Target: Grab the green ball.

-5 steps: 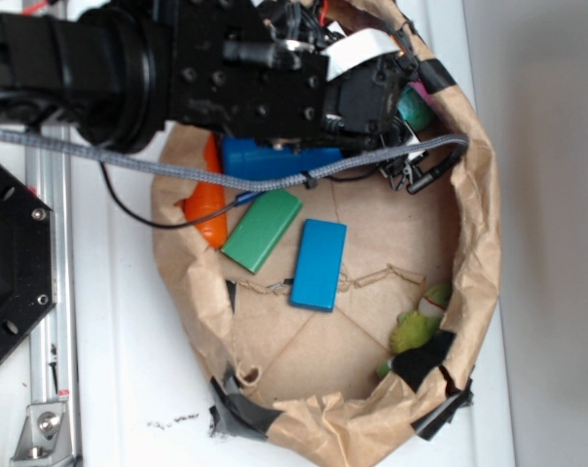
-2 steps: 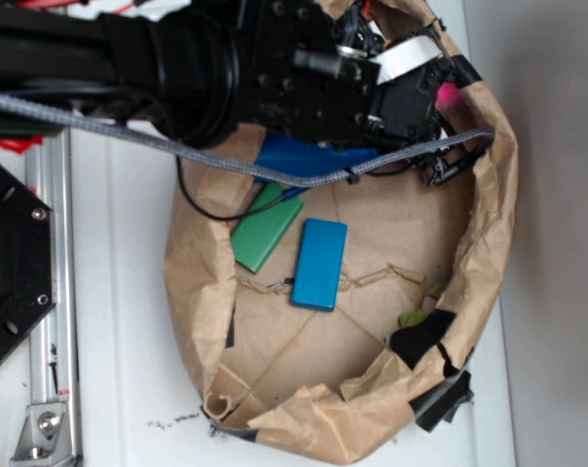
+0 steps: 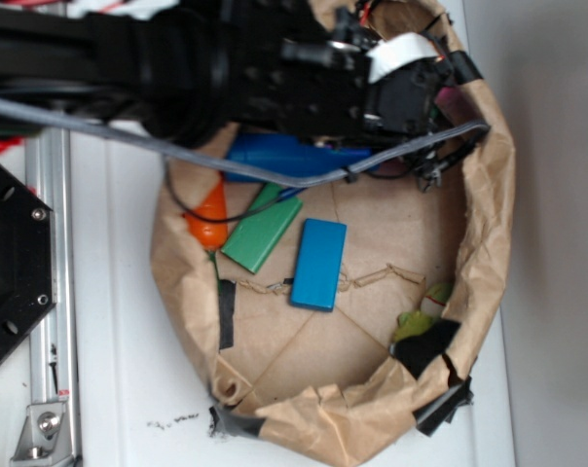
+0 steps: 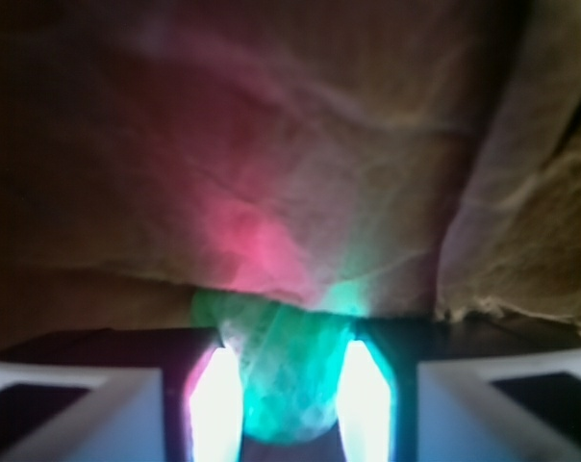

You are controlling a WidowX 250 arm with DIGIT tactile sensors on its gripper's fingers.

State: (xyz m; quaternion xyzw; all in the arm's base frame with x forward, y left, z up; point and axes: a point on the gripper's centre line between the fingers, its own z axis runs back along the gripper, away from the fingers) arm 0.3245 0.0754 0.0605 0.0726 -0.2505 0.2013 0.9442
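Observation:
In the wrist view the teal-green ball (image 4: 286,380) sits between my two glowing pads (image 4: 216,399), which press on it from both sides. My gripper (image 4: 290,395) is shut on it, hard against the brown paper wall (image 4: 300,144). In the exterior view the gripper (image 3: 425,92) is at the far right corner of the paper bag, and the arm hides the green ball there.
The crumpled paper bag (image 3: 489,243) walls in everything. Inside lie a blue bottle (image 3: 284,156), a flat green block (image 3: 262,232), a blue block (image 3: 318,265), an orange object (image 3: 208,219) and a lime plush frog (image 3: 421,316). A grey cable (image 3: 275,177) crosses the bag.
The arm has pushed further into the bag's far right corner and now covers the ball, which showed a second ago. The bag has shifted and changed shape under the arm.

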